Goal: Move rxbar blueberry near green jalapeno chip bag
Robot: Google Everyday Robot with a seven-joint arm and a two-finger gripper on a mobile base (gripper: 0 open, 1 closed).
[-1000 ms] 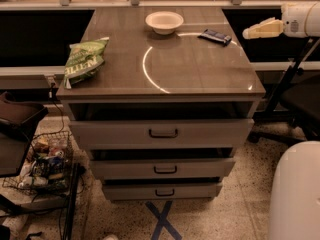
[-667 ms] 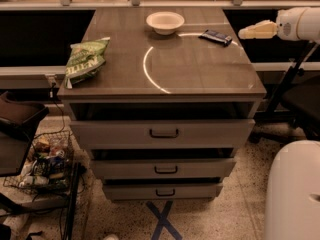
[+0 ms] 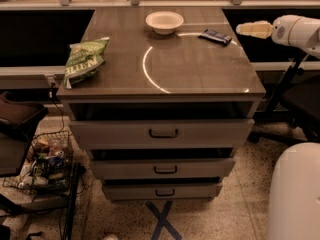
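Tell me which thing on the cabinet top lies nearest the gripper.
The rxbar blueberry, the dark bar at the right rear; the gripper hovers just right of it. The white bowl and green jalapeno chip bag lie farther left.

Warm, dim light falls from above. A bright curved glare arc (image 3: 143, 66) cuts across the cabinet top (image 3: 200, 64). My gripper (image 3: 254, 30), at the upper right of the frame, catches strong light, while the drawer gaps (image 3: 160, 111) below sit in deep shadow.
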